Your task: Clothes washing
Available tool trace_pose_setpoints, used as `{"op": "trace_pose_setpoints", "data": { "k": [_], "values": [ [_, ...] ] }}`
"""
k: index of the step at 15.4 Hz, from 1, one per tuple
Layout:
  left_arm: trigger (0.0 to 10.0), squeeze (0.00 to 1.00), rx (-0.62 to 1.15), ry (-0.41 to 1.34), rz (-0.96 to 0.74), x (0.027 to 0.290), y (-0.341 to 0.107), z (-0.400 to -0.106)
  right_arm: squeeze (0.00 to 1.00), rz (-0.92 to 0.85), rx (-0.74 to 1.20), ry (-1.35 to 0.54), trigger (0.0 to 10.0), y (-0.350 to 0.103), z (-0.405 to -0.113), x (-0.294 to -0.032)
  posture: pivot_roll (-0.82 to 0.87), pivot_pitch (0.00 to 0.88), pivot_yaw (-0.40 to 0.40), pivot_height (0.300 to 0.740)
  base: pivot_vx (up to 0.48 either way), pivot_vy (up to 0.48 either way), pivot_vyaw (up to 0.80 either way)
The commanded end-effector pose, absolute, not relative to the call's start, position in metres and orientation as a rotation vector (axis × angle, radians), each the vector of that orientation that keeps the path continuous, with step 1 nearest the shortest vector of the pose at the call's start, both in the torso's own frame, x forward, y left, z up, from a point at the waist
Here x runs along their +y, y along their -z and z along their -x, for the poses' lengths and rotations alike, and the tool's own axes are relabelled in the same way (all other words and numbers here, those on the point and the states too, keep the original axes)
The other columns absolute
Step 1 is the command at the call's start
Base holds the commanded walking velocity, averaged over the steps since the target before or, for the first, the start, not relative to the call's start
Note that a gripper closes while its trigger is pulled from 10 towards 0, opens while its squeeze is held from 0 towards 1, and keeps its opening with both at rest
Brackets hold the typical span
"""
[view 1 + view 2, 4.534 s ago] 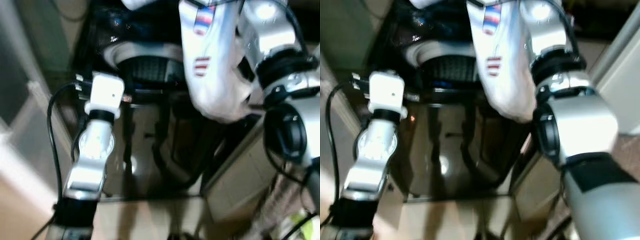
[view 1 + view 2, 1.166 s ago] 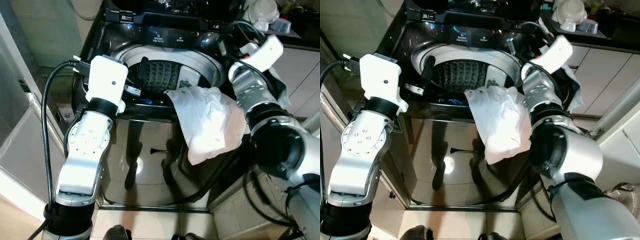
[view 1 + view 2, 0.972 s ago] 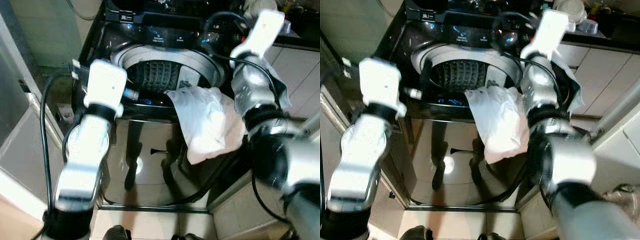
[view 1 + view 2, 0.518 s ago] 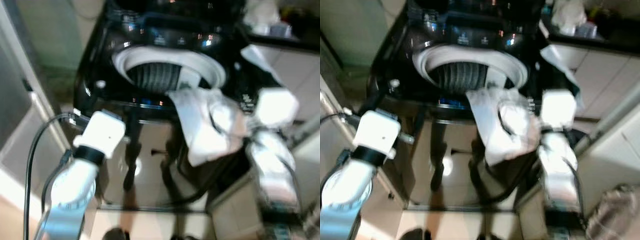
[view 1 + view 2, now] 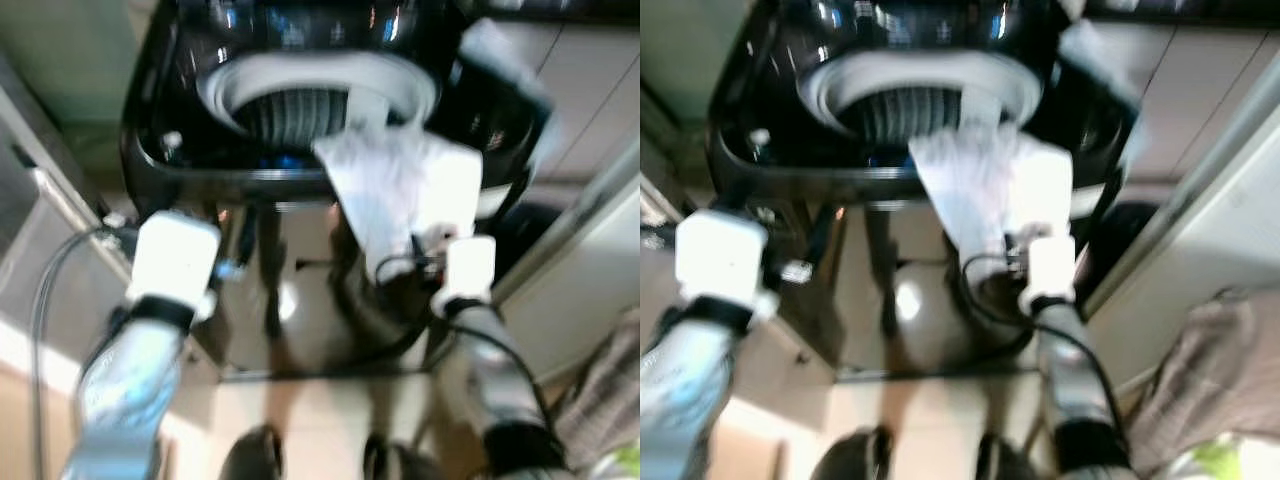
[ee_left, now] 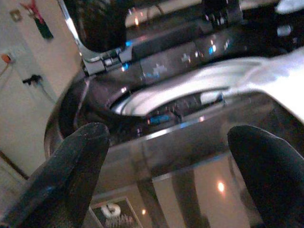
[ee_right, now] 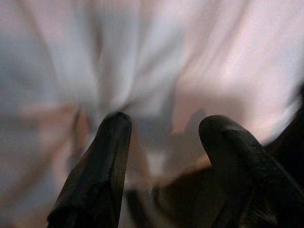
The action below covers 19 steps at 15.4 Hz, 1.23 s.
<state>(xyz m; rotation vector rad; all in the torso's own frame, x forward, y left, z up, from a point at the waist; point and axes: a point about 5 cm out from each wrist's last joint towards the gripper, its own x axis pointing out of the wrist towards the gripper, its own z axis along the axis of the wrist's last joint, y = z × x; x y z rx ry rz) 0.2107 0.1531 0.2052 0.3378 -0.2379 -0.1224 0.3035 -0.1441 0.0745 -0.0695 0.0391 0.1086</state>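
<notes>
The white garment (image 5: pixel 392 195) is lying draped over the front rim of the top-loading washing machine (image 5: pixel 180 150), part of it at the edge of the open drum (image 5: pixel 300 110) and most of it hanging down the glossy dark front panel, so the main risk, as I judge it, is that it is sitting more outside than in: a light tug downward, or a pinch that catches only a loose fold, could be dragging the whole piece off the rim and onto the floor. The head views are blurred, which also suggests that aiming at the cloth is going to be imprecise. The right gripper (image 7: pixel 161 137) is pointing at the hanging cloth from close in, its two black fingers (image 7: pixel 99 161) spread apart with pale fabric showing between them and nothing pinched; in the head view the right arm is reaching up toward the lower edge of the garment. The left gripper (image 6: pixel 166 166) is hanging in front of the machine's front left side, its fingers wide apart and empty, looking up at the rim and the lit control panel (image 6: pixel 190 52).
</notes>
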Motion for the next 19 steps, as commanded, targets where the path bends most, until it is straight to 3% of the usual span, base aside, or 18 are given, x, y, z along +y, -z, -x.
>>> {"op": "trace_pose_setpoints", "data": {
  "k": [1, 7, 14, 17, 19],
  "values": [
    [10.0, 0.00, -0.223, 0.138, -0.337, 0.153, -0.207, -0.205, 0.00, 0.090, 0.057, -0.107, 10.0, -0.068, -0.306, -0.140, 0.19, 0.297, 0.040, 0.740, 0.000, 0.000, 0.00],
    [10.0, 0.00, -0.183, 0.130, -0.322, 0.150, -0.207, -0.197, 0.00, 0.156, -0.023, -0.112, 10.0, -0.087, -0.337, -0.129, 0.22, 0.302, 0.010, 0.740, 0.000, 0.000, 0.00],
    [10.0, 0.00, -0.324, 0.108, -0.255, 0.130, -0.206, -0.244, 0.00, 0.134, -0.379, -0.161, 10.0, -0.200, -0.380, -0.123, 0.11, 0.053, -0.091, 0.740, 0.000, 0.000, 0.00],
    [10.0, 0.00, -0.368, 0.085, -0.253, 0.131, -0.209, -0.254, 0.00, 0.131, -0.459, -0.204, 10.0, -0.248, -0.400, -0.106, 0.12, 0.025, -0.106, 0.740, 0.000, 0.000, 0.00],
    [10.0, 0.00, -0.361, 0.082, -0.260, 0.131, -0.207, -0.251, 0.00, 0.205, -0.390, -0.227, 10.0, -0.266, -0.413, -0.090, 0.15, 0.077, -0.100, 0.740, 0.000, 0.000, 0.00]
  ]
}}
